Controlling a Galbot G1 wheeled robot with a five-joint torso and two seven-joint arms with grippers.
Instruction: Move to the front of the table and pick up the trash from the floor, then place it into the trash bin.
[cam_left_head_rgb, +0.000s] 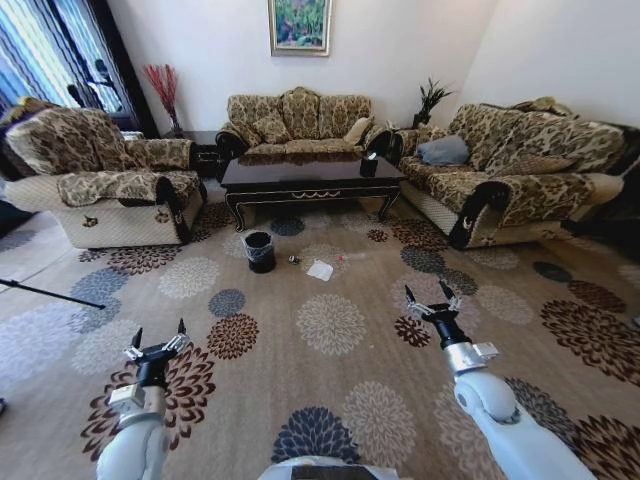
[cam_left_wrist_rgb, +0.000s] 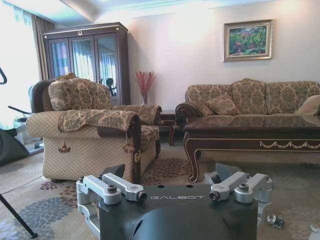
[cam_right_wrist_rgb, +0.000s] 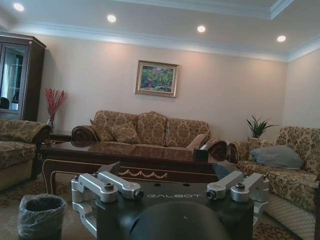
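Both grippers (cam_left_head_rgb: 159, 336) (cam_left_head_rgb: 432, 296) open above floor (cam_left_head_rgb: 330, 380)

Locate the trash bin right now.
Head view: the small round black trash bin with clear liner stands on the patterned beige carpet, before the dark glossy table's left front leg.

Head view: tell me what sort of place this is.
A home living room, most likely: patterned sofas around a dark coffee table, flowered carpet, and a framed painting on the wall.
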